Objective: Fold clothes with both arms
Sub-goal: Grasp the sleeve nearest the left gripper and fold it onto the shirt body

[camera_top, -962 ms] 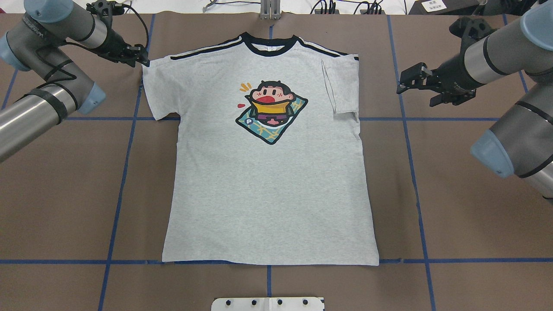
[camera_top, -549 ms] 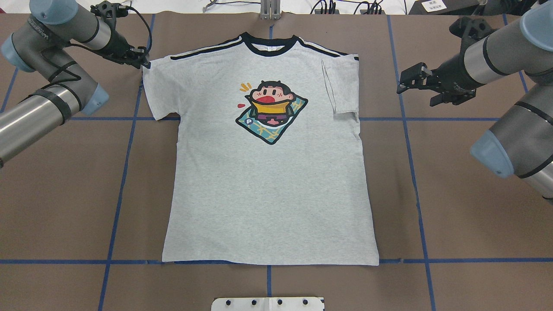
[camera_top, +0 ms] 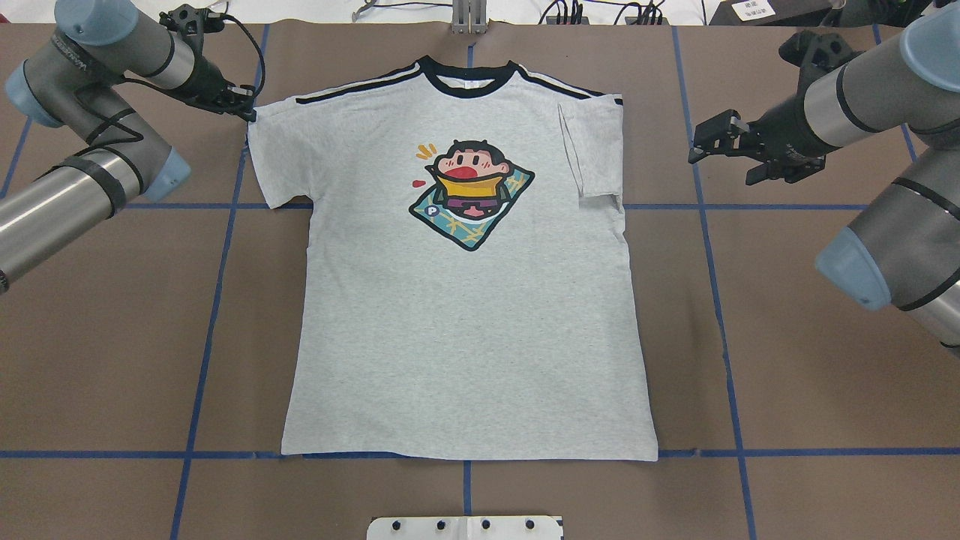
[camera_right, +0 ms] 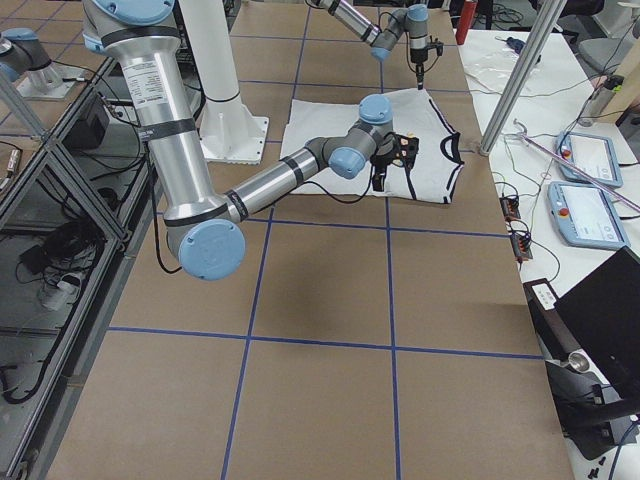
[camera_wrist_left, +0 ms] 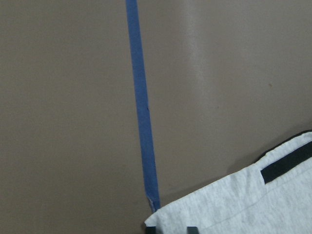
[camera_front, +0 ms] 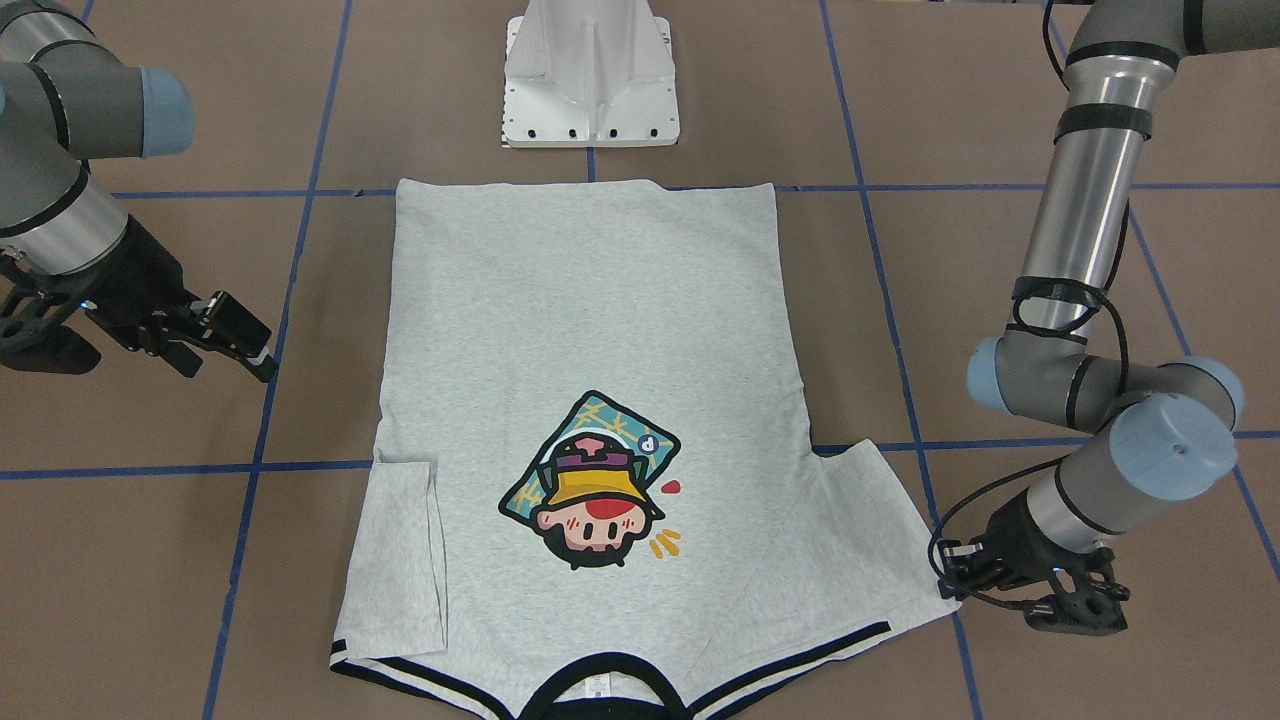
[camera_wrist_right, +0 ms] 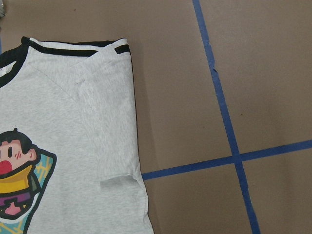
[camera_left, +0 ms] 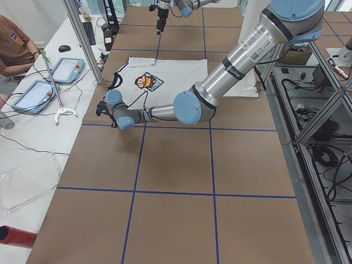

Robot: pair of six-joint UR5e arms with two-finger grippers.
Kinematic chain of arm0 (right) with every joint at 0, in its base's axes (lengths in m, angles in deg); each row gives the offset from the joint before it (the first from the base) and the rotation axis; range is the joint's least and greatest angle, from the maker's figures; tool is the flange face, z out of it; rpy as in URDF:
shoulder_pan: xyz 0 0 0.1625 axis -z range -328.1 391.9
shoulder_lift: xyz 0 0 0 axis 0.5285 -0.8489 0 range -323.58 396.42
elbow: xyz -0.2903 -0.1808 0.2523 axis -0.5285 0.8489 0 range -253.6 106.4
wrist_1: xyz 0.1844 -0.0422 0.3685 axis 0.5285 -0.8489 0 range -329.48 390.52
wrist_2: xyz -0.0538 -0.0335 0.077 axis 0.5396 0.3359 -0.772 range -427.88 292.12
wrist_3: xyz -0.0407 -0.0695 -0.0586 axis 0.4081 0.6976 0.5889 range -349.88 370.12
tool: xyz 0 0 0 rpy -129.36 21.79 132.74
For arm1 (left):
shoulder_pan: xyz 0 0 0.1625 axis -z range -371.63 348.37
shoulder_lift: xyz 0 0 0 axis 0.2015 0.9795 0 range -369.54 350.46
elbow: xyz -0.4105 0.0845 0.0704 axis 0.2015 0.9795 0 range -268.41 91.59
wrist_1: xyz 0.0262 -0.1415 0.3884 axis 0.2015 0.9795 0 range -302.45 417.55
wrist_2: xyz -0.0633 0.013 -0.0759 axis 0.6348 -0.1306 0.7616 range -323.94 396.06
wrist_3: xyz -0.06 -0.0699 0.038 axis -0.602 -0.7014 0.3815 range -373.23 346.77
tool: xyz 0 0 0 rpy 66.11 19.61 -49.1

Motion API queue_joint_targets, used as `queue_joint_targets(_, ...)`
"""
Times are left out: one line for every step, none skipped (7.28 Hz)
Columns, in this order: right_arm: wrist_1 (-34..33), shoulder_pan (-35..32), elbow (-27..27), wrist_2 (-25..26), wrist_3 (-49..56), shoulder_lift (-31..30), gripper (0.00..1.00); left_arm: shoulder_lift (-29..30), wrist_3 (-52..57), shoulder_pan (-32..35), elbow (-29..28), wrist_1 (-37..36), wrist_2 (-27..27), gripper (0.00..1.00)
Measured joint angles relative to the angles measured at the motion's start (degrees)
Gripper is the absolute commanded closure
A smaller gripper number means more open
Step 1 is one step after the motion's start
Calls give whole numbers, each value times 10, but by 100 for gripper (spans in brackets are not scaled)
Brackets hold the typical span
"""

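- Hem of the T-shirt, nearest the robot at 6 o'clock: it lies straight along a blue tape line on the brown worktop and has not been lifted or turned.
- Body panel, centre: it lies flat and face up, with the cartoon print just past the middle toward 12 o'clock. No lengthwise or crosswise fold shows.
- Right sleeve, 2 o'clock: it is already turned in over the chest, so that side of the shirt is a nearly straight edge. This is the one fold completed.
- Right gripper, 3 o'clock: it hangs over bare worktop, well apart from the cloth, with its jaws apart and holding nothing.
- Left sleeve, 10 o'clock: it is spread outward and not folded.
- Left gripper, between 10 and 11 o'clock: it sits at the outer shoulder corner of the left sleeve. The wrist view shows two fingertips a little apart with the sleeve corner between them, so the jaws read as narrowly apart and not clamped.
- Collar, 12 o'clock: it is the farthest part, lying flat and open.
- Progress, as judged: the task is at an early stage. The left sleeve must still be turned in to match the right. After that come the side folds and the hem-to-collar fold.
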Motion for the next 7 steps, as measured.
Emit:
queue_joint_targets(0,0,0,0,0,0,0,6,-8,1,8,-1,3,100)
queue_joint_targets(0,0,0,0,0,0,0,8,-30,2,32,-3,7,100)
queue_joint_targets(0,0,0,-1,0,0,0,7,-64,1,74,-11,9,100)
queue_joint_targets(0,1,0,-1,0,0,0,4,-103,-10,119,-22,7,100)
queue_joint_targets(0,1,1,-1,0,0,0,5,-148,-31,154,-28,-4,100)
queue_joint_targets(0,1,2,-1,0,0,0,12,-184,-58,168,-34,-39,100)
queue_joint_targets(0,1,4,-1,1,0,0,28,-200,-82,165,-45,-85,100)
